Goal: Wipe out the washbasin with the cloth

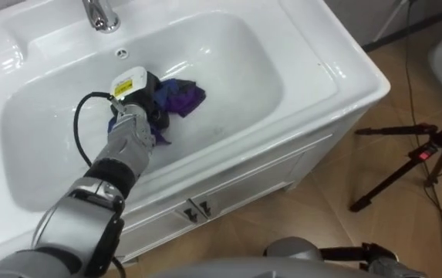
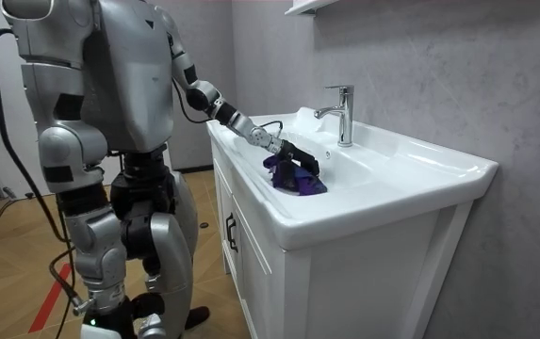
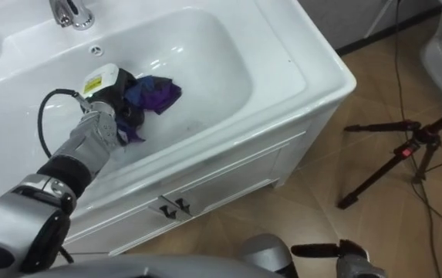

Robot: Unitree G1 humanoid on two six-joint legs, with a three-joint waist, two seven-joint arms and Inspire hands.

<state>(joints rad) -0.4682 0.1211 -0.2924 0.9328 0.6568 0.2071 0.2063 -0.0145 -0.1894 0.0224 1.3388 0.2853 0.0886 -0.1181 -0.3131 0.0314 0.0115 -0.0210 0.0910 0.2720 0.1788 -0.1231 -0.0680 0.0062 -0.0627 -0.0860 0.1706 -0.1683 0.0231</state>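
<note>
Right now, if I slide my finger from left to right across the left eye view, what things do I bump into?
left hand → purple cloth → basin rim → tripod

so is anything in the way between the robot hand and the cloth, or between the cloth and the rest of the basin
Nothing visible. The left robot hand holds the purple cloth down in the white basin, whose bowl around it is bare; the faucet stands clear on the back rim.
</note>
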